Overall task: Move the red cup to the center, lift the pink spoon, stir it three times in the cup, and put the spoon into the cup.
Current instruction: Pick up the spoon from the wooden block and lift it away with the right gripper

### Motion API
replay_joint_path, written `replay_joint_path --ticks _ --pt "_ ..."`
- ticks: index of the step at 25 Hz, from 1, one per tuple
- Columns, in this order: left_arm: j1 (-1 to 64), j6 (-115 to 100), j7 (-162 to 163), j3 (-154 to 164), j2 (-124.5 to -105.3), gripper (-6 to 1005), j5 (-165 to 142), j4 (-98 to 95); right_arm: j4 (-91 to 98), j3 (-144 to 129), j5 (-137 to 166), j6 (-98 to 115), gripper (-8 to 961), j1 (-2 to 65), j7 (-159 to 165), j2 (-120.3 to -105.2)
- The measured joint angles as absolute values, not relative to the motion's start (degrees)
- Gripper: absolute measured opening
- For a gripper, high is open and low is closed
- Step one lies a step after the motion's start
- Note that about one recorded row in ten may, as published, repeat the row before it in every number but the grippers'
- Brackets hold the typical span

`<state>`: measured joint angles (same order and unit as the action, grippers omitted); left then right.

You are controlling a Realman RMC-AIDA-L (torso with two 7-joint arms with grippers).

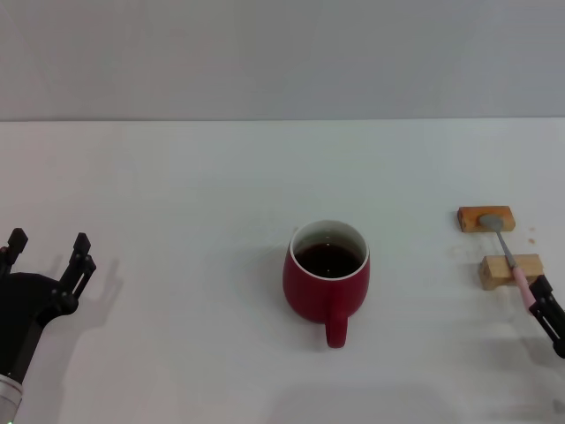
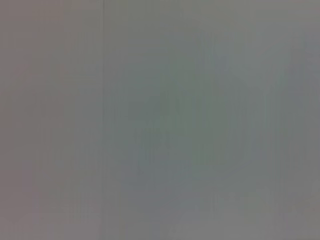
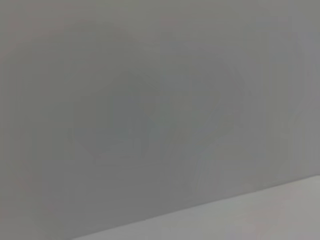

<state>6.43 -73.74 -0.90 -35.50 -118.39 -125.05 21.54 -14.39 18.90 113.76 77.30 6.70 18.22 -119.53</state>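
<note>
The red cup stands near the middle of the table, dark liquid inside, its handle pointing toward me. At the right, the pink spoon lies across two wooden blocks, metal bowl on the far one and pink handle over the near one. My right gripper is at the tip of that pink handle, low at the right edge of the head view. My left gripper rests open and empty at the far left, well away from the cup. Both wrist views show only plain grey surface.
The far orange-tan block and the near paler block carry the spoon. The white table ends at a grey wall behind.
</note>
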Motion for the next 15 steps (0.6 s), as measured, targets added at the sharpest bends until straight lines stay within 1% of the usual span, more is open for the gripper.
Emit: replay_joint_path --ticks 15 --pt "6.7 -74.01 -0.87 -35.51 -118.39 814 -125.07 21.53 -14.45 18.3 113.72 74.03 756 7.66 18.19 -119.53"
